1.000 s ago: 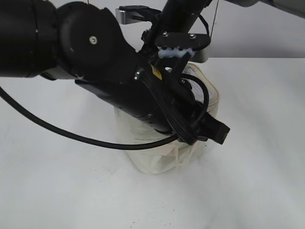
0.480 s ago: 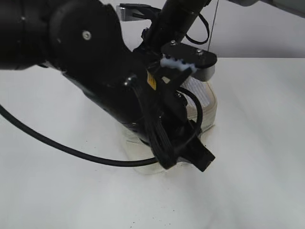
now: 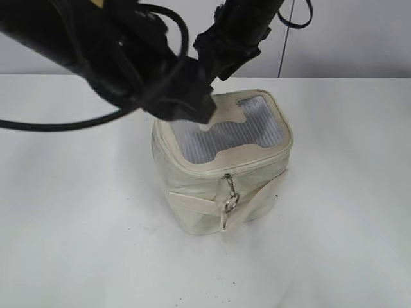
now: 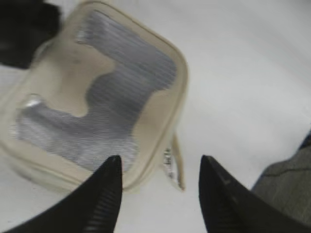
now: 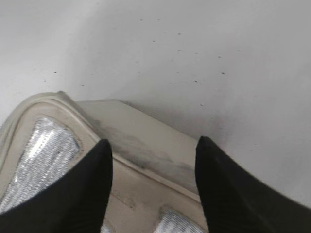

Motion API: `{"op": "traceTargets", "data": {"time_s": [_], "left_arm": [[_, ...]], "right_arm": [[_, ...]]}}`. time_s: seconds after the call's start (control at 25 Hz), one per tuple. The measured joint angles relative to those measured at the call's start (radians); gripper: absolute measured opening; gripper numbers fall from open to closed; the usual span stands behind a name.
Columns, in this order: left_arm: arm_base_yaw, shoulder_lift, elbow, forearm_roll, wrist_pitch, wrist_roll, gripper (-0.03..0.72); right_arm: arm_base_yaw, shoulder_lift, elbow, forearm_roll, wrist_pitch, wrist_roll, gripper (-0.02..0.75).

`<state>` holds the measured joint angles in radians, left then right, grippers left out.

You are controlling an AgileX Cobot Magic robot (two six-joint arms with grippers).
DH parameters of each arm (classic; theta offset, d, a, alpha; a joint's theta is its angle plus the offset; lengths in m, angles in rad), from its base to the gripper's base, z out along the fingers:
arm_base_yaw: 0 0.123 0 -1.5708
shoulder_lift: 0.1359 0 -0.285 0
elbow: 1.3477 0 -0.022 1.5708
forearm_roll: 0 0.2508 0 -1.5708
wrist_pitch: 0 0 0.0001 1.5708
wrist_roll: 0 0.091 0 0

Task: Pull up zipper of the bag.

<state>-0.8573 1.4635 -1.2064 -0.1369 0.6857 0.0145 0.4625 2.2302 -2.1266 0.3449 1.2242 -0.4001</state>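
Note:
The cream bag point(image 3: 218, 186) stands upright on the white table, its grey ribbed lid window point(image 3: 225, 131) facing up. The zipper track point(image 3: 257, 163) runs round the lid rim. One silver ring pull hangs at the front, over the flat strap band point(image 3: 192, 204). My left gripper point(image 4: 160, 165) is open and empty, held above the bag point(image 4: 97, 107). In the exterior view it point(image 3: 186, 106) hovers over the lid's rear left. My right gripper point(image 5: 154, 144) is open and empty above the bag's rear rim point(image 5: 146, 165).
The white table point(image 3: 347, 224) surrounds the bag on all sides. A grey wall rises behind it. The left arm's black cable point(image 3: 58, 123) loops at the left. The right arm point(image 3: 234, 35) comes down from the top centre.
My left arm has lifted up and back to the left, away from the bag's front. The bag, covered before, now stands uncovered and still upright with the pull hanging free.

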Motion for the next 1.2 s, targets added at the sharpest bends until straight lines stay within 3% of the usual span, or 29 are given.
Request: {"op": "traceTargets", "data": {"time_s": [0.2, 0.4, 0.76, 1.0, 1.2], "left_arm": [[0.166, 0.016, 0.0, -0.011, -0.054, -0.001, 0.421], [0.263, 0.11, -0.043, -0.089, -0.114, 0.133, 0.424], [0.281, 0.386, -0.38, -0.218, 0.016, 0.31, 0.426], [0.281, 0.574, -0.656, -0.35, 0.236, 0.422, 0.482], [0.281, 0.712, -0.815, -0.383, 0.373, 0.456, 0.491]], "right_arm": [[-0.076, -0.026, 0.0, -0.018, -0.001, 0.018, 0.43], [-0.166, -0.052, 0.01, -0.019, -0.001, 0.025, 0.43], [-0.294, -0.132, 0.198, -0.019, -0.004, -0.029, 0.424], [-0.317, -0.199, 0.358, -0.02, -0.004, -0.145, 0.423], [-0.317, -0.22, 0.417, -0.017, -0.004, -0.16, 0.391]]}}
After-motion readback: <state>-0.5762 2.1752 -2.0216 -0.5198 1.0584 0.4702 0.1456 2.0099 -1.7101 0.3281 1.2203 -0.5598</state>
